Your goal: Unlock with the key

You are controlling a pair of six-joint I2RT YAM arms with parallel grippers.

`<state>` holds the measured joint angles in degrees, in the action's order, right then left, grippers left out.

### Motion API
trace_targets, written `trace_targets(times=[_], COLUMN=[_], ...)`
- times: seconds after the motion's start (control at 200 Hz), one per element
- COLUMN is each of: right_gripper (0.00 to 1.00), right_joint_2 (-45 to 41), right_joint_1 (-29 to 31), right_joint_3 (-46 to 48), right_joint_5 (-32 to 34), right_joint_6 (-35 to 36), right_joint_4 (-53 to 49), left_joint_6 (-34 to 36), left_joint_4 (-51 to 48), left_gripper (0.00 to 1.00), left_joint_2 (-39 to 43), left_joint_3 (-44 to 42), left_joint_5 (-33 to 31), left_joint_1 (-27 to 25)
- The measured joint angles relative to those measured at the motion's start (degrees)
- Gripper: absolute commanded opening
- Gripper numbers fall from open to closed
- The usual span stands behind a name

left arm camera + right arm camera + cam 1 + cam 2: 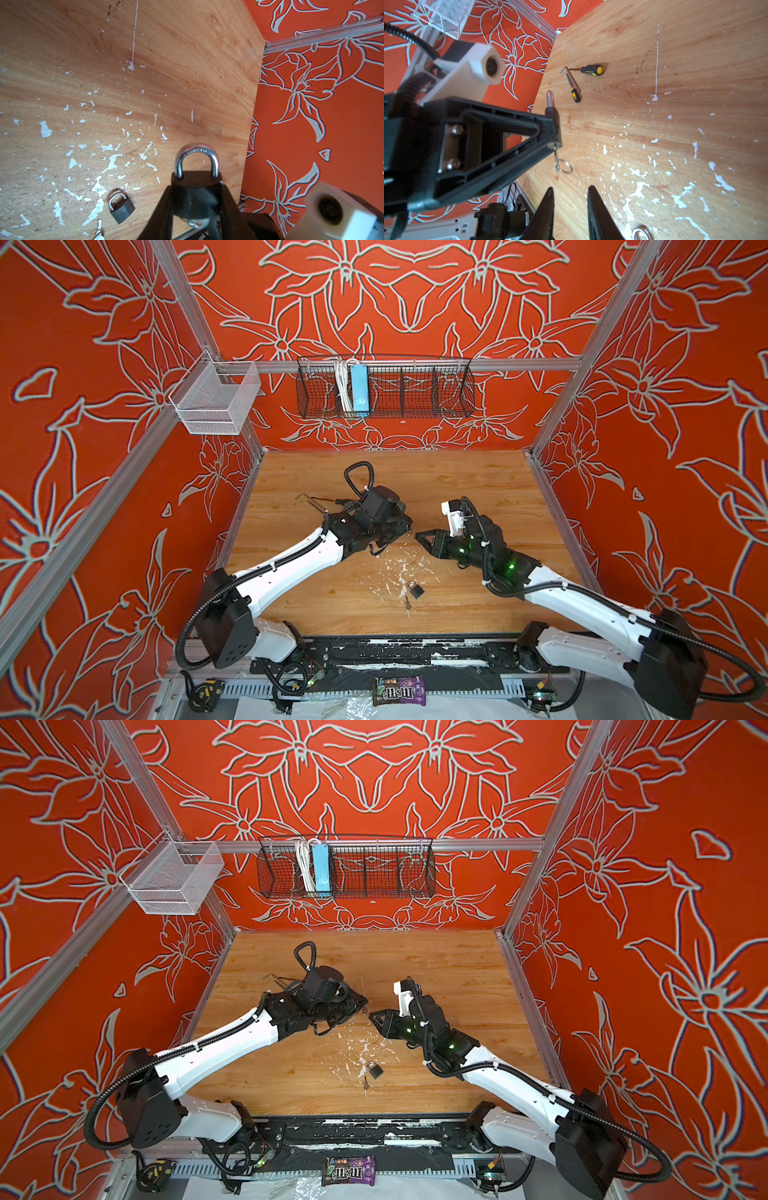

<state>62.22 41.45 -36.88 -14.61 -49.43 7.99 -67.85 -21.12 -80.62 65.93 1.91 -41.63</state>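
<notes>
Table [478,489] of scuffed wood spreads under both arms, which face each other near its centre. Your left gripper [407,526] is clenched on a black padlock [195,179], with the shackle pointing away from the wrist. Your right gripper [571,191] sits at three o'clock of it in both top views, just apart, its jaws parted and empty. At six o'clock of the pair a second padlock [415,590] lies flat. A key [556,155] sits in the held padlock's keyway, and its ring [565,166] dangles. A spare key [408,603] lies just beside the second padlock.
</notes>
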Motion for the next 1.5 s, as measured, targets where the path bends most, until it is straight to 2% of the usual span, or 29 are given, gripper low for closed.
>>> trace_targets(times=[0.43, 0.731, 1.001, 1.241, 1.501], right_gripper=[0.29, 0.18, 0.12, 0.00, 0.00], right_joint_2=[4.70, 6.36, 6.99, 7.19, 7.58], right_joint_1=[0.00, -0.02, -0.04, -0.04, -0.13], right_joint_3=[-1.88, -1.90, -2.01, -2.49, -2.49], right_joint_5=[-0.85, -0.90, -0.98, -1.57, -4.11], right_joint_6=[-2.08, -2.34, -2.45, -3.87, -7.89], right_joint_4=[4.74, 5.49, 7.23, 7.72, 9.35], left_joint_6=[-0.57, -0.55, -0.57, -1.05, -3.21], left_joint_4=[0.85, 0.90, 1.20, 2.38, 5.42], left_gripper=[0.00, 0.00, 0.00, 0.00, 0.00], left_joint_2=[0.00, 0.00, 0.37, 1.44, 4.07], left_joint_3=[-0.28, -0.28, -0.28, -1.36, -4.61], left_joint_5=[-0.28, -0.24, 0.79, 0.79, 0.61], left_joint_1=[0.00, 0.00, 0.00, -0.02, 0.02])
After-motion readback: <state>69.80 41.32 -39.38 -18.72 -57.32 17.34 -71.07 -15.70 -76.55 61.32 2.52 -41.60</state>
